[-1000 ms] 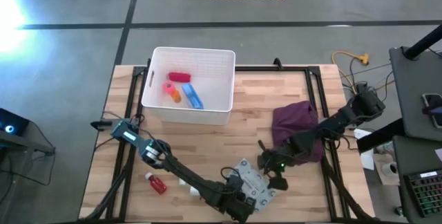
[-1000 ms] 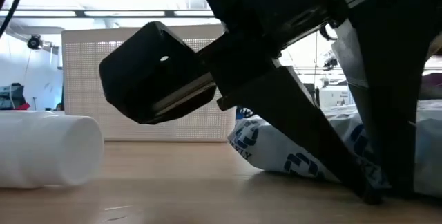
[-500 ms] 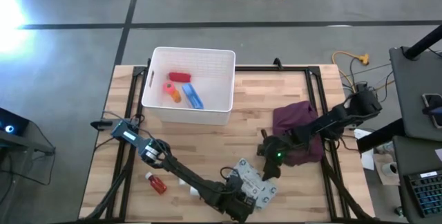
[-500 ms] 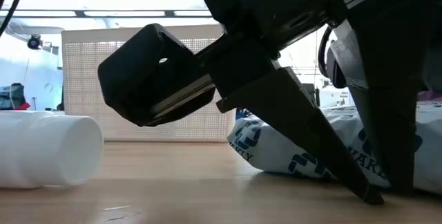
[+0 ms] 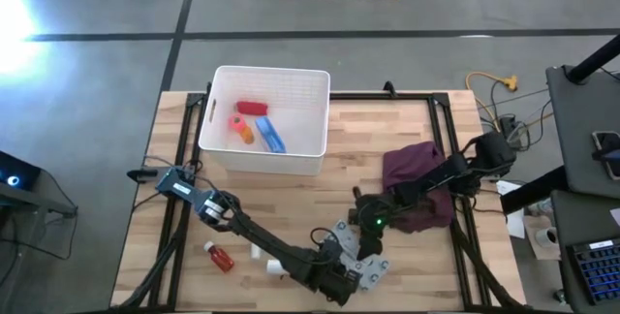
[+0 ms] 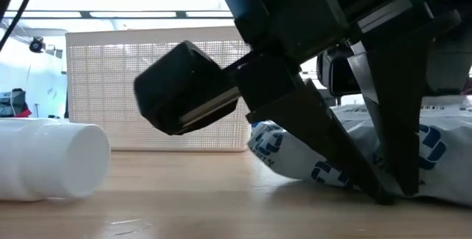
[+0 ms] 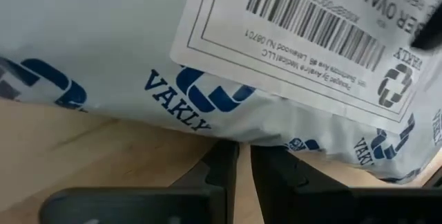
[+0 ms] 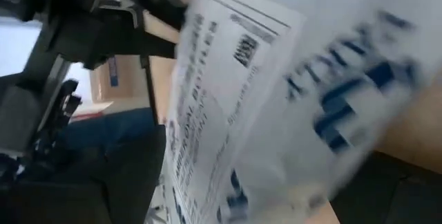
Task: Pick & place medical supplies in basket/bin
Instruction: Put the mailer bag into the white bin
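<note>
Looking from above, we find both grippers, left gripper (image 5: 339,273) and right gripper (image 5: 371,239), meeting at the white printed pouch (image 5: 360,256) near the front edge, well apart from the basket (image 5: 266,159), likely steadying it. Wrist views: left fingers (image 7: 224,172) nearly together beneath it; right grip undeterminable.

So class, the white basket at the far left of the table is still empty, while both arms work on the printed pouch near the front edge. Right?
Not empty. The high view shows the white basket already holding a red item, an orange-pink one and a blue one. Both arms are at the printed pouch.
</note>
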